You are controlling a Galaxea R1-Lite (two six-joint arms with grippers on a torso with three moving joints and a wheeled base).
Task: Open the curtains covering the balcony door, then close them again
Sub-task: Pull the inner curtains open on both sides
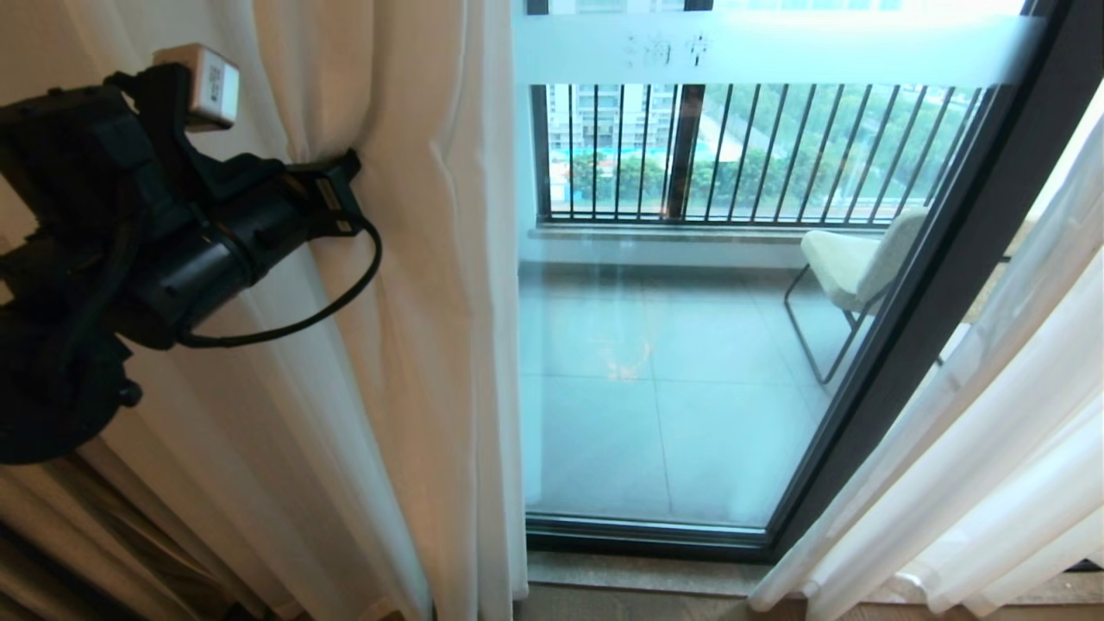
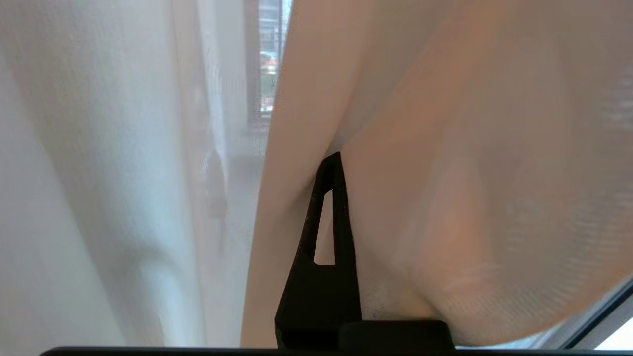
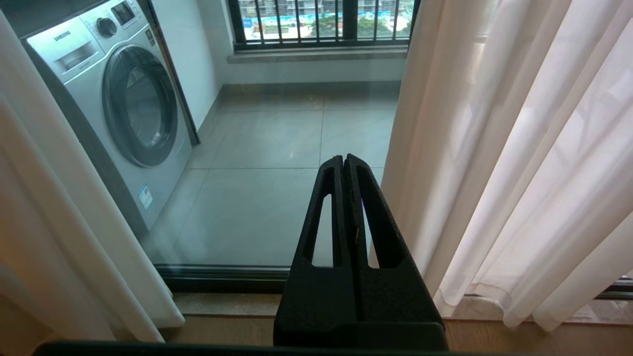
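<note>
The sheer white curtains hang parted, a left panel [image 1: 431, 302] and a right panel [image 1: 992, 448], with the balcony door [image 1: 673, 362] bare between them. My left gripper [image 1: 349, 185] is at the left panel, high up, shut on a bunched fold. In the left wrist view the curtain [image 2: 445, 173] drapes over the left gripper [image 2: 339, 158], so only one black finger [image 2: 341, 222] shows. My right gripper [image 3: 342, 159] hangs low before the door glass [image 3: 257, 198], shut and empty, beside the right panel [image 3: 494, 173]; it is outside the head view.
Beyond the glass are a tiled balcony floor, a light chair [image 1: 849, 259], a black bar railing [image 1: 733, 147] and a washing machine [image 3: 123, 113]. A darker beige drape [image 1: 52, 535] hangs at the far left. The door's black frame [image 1: 931, 285] runs down on the right.
</note>
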